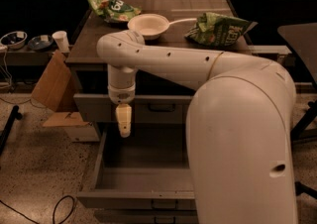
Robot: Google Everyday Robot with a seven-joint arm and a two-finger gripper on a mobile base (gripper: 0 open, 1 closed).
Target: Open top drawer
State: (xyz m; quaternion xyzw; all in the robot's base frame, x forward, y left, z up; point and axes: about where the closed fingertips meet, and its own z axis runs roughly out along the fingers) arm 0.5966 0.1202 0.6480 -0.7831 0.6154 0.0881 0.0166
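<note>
The top drawer (94, 108) is the wide, shallow grey front just under the dark tabletop, with a dark curved bar handle (161, 107) at its centre. My gripper (123, 121) hangs pointing down in front of the left part of that front, left of the handle and not on it. Below it, a deeper grey drawer (136, 199) stands pulled far out, its inside bare. My large white arm (237, 134) covers the right side of the cabinet.
On the tabletop (94, 39) lie two green snack bags (111, 7) (220, 28) and a white bowl (148, 25). Cardboard (52, 86) leans at the left, near a white cup (61, 40). A cable (62, 208) lies on the floor.
</note>
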